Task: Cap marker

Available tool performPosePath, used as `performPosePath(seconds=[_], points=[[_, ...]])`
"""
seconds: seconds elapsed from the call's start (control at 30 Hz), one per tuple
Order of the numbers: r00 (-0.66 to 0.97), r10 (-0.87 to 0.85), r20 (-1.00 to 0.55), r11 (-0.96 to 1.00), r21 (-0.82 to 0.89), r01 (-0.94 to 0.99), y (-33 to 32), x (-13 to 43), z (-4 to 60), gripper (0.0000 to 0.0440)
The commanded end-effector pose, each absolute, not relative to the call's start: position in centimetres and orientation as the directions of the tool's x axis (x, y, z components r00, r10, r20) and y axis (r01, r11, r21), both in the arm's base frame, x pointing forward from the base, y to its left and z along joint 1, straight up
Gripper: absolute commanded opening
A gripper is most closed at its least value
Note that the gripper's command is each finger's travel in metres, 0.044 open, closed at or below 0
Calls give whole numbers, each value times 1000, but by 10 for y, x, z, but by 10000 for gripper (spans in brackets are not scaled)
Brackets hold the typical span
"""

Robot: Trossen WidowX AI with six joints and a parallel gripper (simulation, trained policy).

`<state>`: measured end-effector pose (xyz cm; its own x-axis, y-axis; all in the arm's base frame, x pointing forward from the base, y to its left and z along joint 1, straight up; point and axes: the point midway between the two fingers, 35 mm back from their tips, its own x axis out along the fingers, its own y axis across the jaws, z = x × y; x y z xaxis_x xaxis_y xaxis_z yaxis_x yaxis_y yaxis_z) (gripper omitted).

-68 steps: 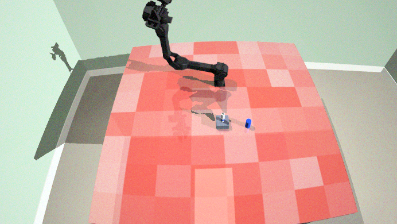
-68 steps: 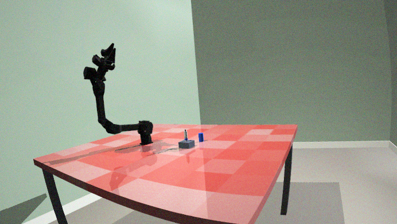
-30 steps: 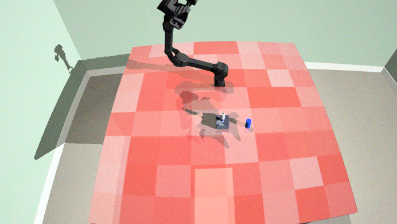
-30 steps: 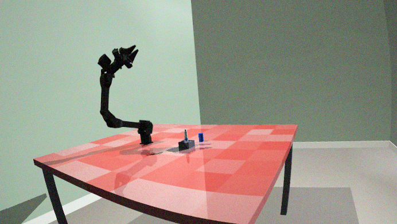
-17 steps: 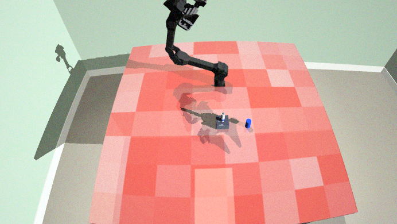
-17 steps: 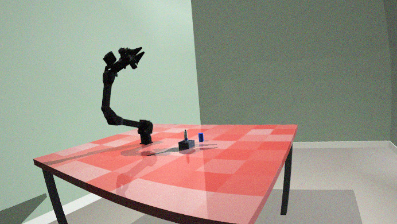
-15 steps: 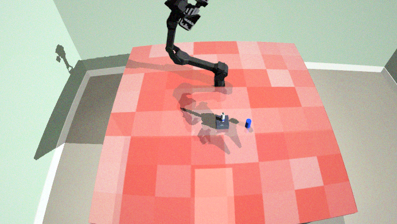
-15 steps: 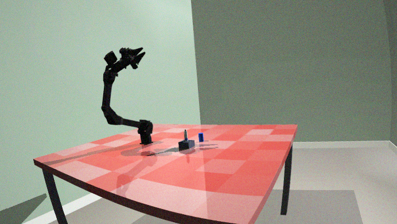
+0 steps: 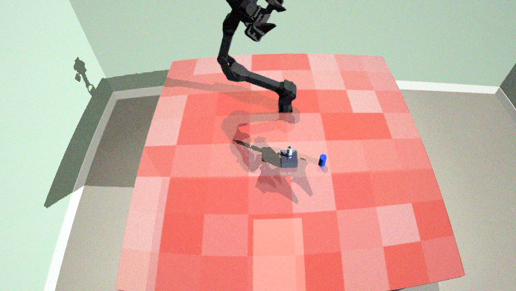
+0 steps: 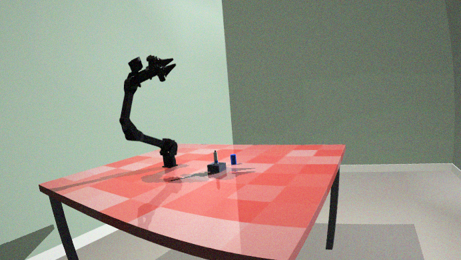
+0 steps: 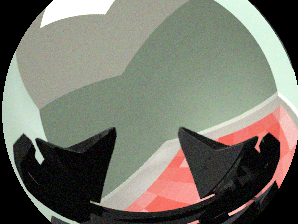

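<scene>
The marker [image 9: 289, 151] [image 10: 215, 157] stands upright in the dark holder block [image 9: 288, 164] [image 10: 216, 168], its white-grey body and dark tip bare on top. The blue cap [image 9: 323, 160] [image 10: 233, 159] stands upright and loose on the table, to the right of the block in the top and exterior views. My gripper [image 10: 174, 62] [image 11: 147, 131] is open and empty, high above the table and far from the cap and the marker. The wrist view shows both fingers wide apart with nothing between them; marker, block and cap are not in that view.
The table [image 9: 209, 194] [image 10: 266, 227] has a red and pink checkered top. The arm's base [image 9: 285, 104] [image 10: 169, 160] stands on it behind the block. The arm's shadow falls over and around the block. Green walls stand behind the table.
</scene>
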<state>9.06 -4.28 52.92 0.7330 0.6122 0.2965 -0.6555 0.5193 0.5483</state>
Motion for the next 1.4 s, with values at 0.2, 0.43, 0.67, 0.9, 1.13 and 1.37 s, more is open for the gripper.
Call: performPosePath(seconds=[0.2,0.43,0.67,0.9,1.13,1.37], points=[[727,653,210,534,553,-640,-15,93,519,320],[724,674,146,549,555,-624,3,95,511,321],[719,690,82,567,558,-607,21,96,503,322],[715,699,17,586,560,-587,39,97,495,323],[709,703,-47,606,561,-564,56,99,486,324],[703,702,-111,628,562,-538,72,100,477,325]])
